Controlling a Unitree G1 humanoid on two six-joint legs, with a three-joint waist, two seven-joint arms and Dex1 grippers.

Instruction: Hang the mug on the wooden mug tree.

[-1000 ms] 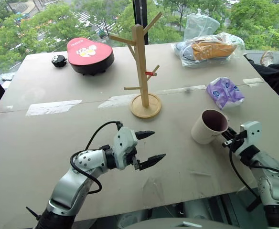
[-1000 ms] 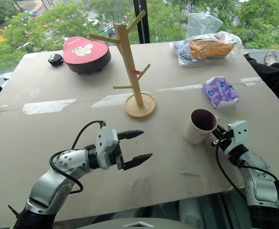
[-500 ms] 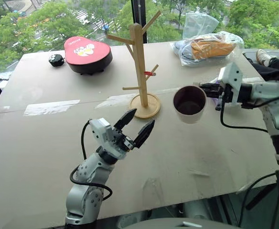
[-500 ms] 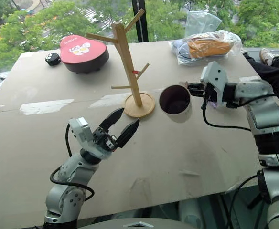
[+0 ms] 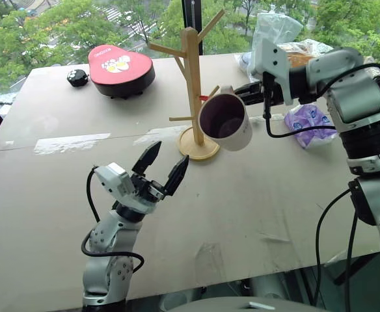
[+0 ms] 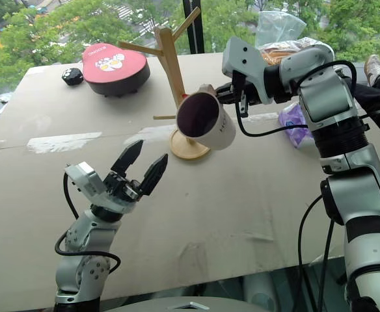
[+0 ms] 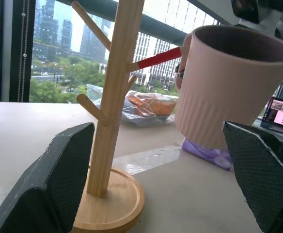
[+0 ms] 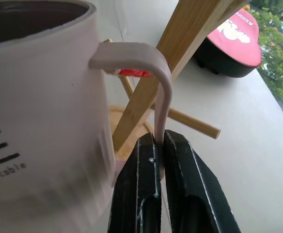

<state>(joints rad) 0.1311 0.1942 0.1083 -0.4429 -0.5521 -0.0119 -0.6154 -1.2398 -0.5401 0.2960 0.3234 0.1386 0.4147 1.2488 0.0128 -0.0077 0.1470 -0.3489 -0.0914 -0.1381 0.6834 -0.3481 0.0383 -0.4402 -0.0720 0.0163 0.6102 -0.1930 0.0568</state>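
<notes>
head view: my right gripper (image 5: 252, 89) lifts mug (image 5: 227, 121) above desk (image 5: 268, 195), beside wooden mug tree (image 5: 191, 71).
left wrist: left fingers (image 7: 59, 170) spread, empty.
right wrist: fingers clenched on handle (image 8: 158, 77); i'd thread loop over red-marked peg (image 8: 132, 73), then lower.

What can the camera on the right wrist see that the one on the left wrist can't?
Right wrist view alone: the right gripper pinching the mug's pale handle, dark lettering on the mug's side, and the red-lidded black case on the table.

Left wrist view alone: the left gripper with its fingers spread wide around nothing, the bagged items behind the post, and the purple packet.

Both: the mug held up off the table beside the wooden mug tree, near its red-marked peg.
</notes>
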